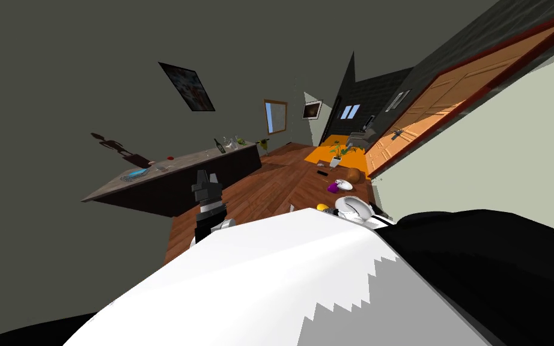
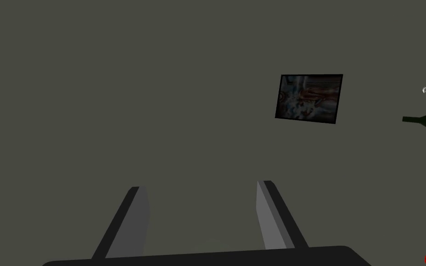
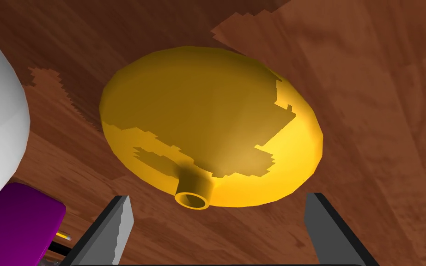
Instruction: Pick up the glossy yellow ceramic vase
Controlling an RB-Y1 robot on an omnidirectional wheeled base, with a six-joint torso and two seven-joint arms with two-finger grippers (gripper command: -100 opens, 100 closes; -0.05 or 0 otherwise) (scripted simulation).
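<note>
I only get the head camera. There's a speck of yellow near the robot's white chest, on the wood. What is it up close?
Observer: The right wrist view shows a yellow vase, wide-bellied with a short narrow neck, its mouth facing the gripper.
Operator: Is the hand gripping it?
Observer: No. The right gripper is open; its fingers stand on either side of the neck, apart from it.
Operator: And the other hand?
Observer: The left gripper is open too, with nothing between its fingers.

A purple block stands apart from the yellow vase.
</note>
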